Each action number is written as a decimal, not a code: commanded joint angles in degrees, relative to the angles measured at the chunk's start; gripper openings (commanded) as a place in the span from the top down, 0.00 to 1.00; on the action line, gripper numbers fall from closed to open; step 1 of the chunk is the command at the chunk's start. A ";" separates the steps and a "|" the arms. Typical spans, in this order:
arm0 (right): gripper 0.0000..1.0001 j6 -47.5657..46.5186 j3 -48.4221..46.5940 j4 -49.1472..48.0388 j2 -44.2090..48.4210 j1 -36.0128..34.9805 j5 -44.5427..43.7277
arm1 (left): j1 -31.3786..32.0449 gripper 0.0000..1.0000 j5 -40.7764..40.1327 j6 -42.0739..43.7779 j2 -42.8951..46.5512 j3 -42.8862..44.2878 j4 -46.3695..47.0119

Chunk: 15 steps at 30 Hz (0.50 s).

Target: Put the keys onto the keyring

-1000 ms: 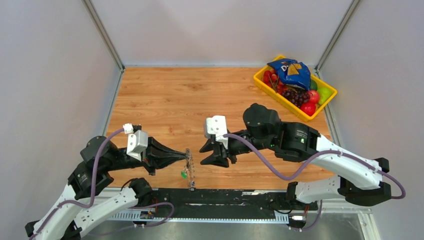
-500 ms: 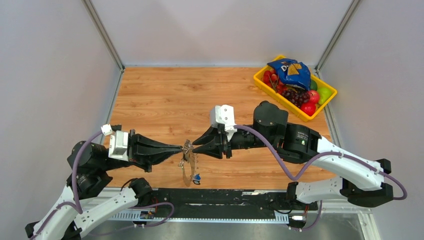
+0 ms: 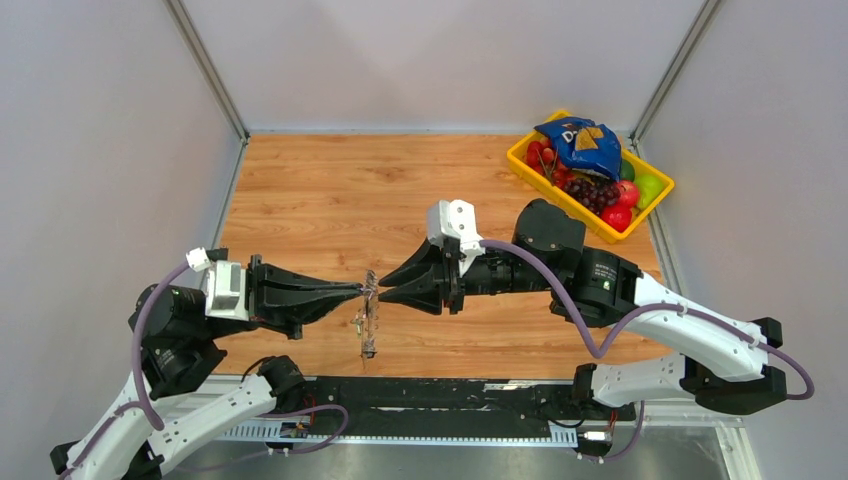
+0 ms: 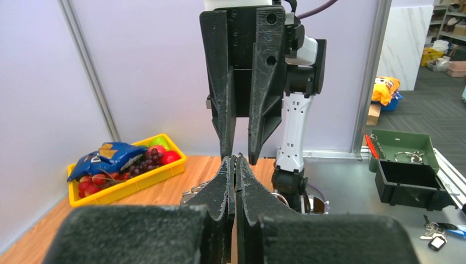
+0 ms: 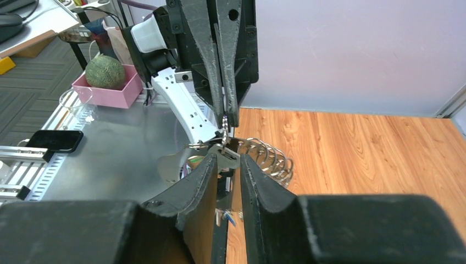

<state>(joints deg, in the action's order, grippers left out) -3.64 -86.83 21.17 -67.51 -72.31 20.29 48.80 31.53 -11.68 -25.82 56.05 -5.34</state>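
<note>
The keyring (image 3: 368, 303), a silver coiled hoop, hangs in the air between both grippers near the table's front edge. Small keys (image 3: 368, 345) dangle below it. My left gripper (image 3: 361, 292) is shut on the ring's top, and its closed fingertips show in the left wrist view (image 4: 236, 160) with the ring's loops (image 4: 192, 192) on either side. My right gripper (image 3: 381, 293) faces it tip to tip, its jaws a narrow gap apart. In the right wrist view the right gripper (image 5: 227, 158) has a flat silver key (image 5: 229, 154) at its tips, beside the ring's coils (image 5: 266, 157).
A yellow basket (image 3: 521, 160) of fruit with a blue chip bag (image 3: 580, 145) stands at the back right. The metal rail of the arm bases (image 3: 450, 395) runs just below the dangling keys. White walls close in the left, right and back.
Both grippers rose and met tip to tip. The left arm rose with the ring. The right jaws narrowed from part open. The dangling keys swung.
</note>
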 commanded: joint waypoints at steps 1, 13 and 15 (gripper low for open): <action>0.74 2.14 -2.29 -3.48 0.26 -0.20 1.68 | 0.08 1.00 -1.26 -0.41 -1.03 0.65 4.27; 0.74 3.31 -3.37 -4.71 -1.27 -0.20 1.85 | 0.05 1.00 -1.16 -0.23 -0.27 0.11 4.29; 0.74 3.29 -3.51 -4.77 -1.60 -0.22 1.77 | 0.00 1.00 -1.05 -0.20 -0.04 0.07 4.22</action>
<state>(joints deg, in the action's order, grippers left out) -1.50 -88.09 18.96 -68.49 -72.31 21.19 48.80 30.55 -11.66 -26.39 55.86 -4.84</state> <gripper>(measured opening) 0.262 0.009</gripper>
